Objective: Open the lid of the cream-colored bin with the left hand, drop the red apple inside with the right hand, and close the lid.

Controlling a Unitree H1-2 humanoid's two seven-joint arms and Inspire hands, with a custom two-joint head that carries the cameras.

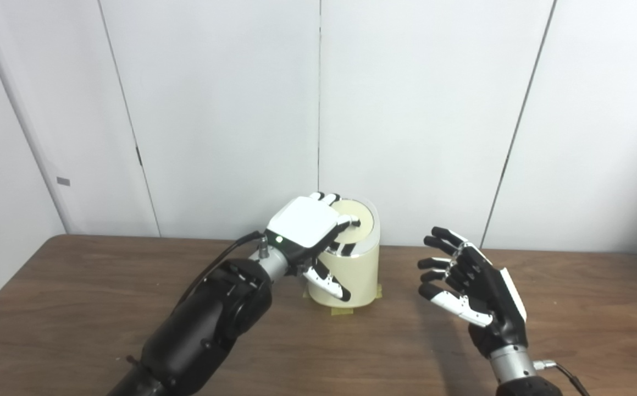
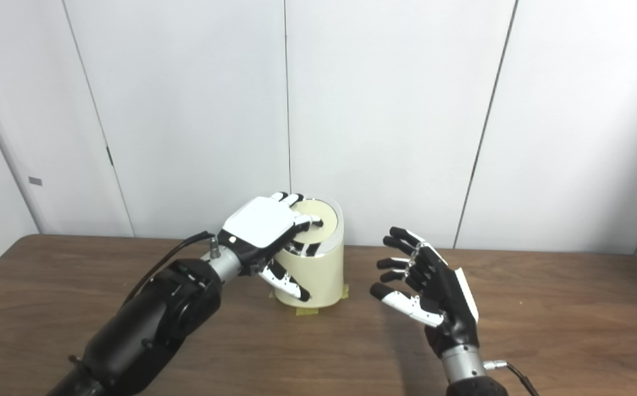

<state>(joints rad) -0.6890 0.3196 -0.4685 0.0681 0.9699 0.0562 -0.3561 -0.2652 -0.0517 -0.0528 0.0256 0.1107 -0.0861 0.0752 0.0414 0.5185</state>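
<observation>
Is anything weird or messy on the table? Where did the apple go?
No spill or damage shows. One odd thing: no red apple is in sight. The right hand is open and holds nothing, beside the cream bin. The left hand rests on the bin's lid. Tape pokes out under the bin's base.

One bin [image 1: 351,275], cream-colored, stands on the table [image 1: 76,308] at about 12 o'clock from the table's middle. One lid [image 1: 358,220] sits on top of it. Three strips of tape [image 1: 342,311] show at the bin's foot, one at 6 o'clock, one at 3 o'clock and one at 9 o'clock of its base. Two hands are in view: one left hand [image 1: 304,231] and one right hand [image 1: 469,286]. One table carries it all. No apple can be counted in either view.
</observation>
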